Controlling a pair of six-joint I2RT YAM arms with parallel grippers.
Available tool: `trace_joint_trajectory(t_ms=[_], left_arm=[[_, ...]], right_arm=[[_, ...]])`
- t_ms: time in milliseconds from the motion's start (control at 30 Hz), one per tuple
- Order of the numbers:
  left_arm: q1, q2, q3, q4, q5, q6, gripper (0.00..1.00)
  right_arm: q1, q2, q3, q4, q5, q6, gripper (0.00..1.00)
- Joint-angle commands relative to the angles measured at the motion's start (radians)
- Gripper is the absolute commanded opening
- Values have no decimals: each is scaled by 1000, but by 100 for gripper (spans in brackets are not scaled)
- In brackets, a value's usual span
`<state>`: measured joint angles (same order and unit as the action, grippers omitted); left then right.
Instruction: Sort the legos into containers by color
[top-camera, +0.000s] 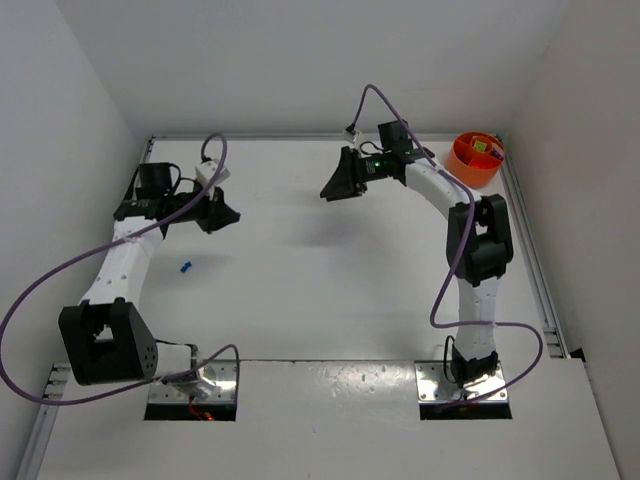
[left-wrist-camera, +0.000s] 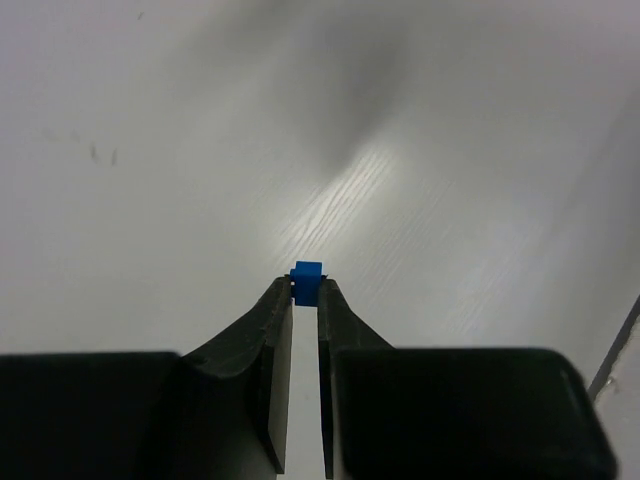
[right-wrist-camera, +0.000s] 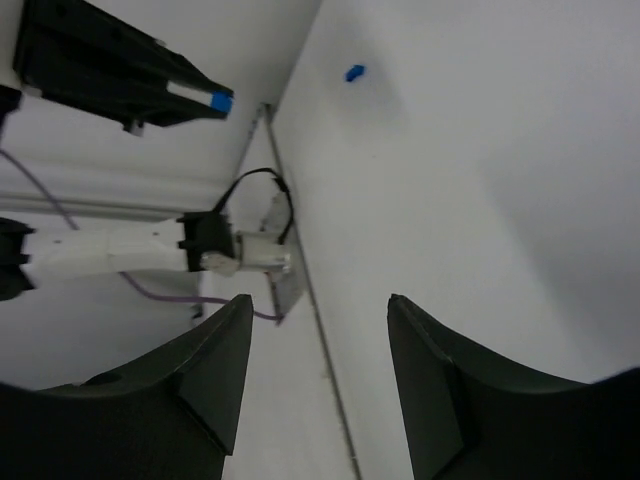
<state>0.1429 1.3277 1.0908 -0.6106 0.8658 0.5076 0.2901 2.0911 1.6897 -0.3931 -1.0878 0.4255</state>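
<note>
In the left wrist view my left gripper (left-wrist-camera: 305, 290) is shut on a small blue lego (left-wrist-camera: 307, 280), pinched at the very fingertips above the white table. From above, that gripper (top-camera: 230, 215) hangs at the far left. A second blue lego (top-camera: 186, 267) lies on the table in front of it, and the right wrist view also catches this lego (right-wrist-camera: 354, 73). My right gripper (top-camera: 335, 186) hovers at the far middle, open and with nothing in it (right-wrist-camera: 320, 300). The orange container (top-camera: 475, 160) stands in the far right corner with a few legos inside.
White walls enclose the table on the left, back and right. Metal rails run along the table's side edges (top-camera: 535, 270). Purple cables loop off both arms. The left arm's held blue brick (right-wrist-camera: 221, 101) also shows in the right wrist view.
</note>
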Motion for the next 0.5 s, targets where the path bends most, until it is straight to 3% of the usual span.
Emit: trace_joint_trajectory(t_ms=[0, 133, 467], left_arm=[[-100, -38, -38, 215, 56, -217, 6], [-224, -27, -48, 324, 15, -303, 5], [-397, 24, -35, 503, -60, -380, 5]], right_arm=[[17, 32, -36, 345, -212, 367, 57], [56, 55, -27, 476, -250, 490, 57], [129, 93, -12, 623, -308, 631, 57]])
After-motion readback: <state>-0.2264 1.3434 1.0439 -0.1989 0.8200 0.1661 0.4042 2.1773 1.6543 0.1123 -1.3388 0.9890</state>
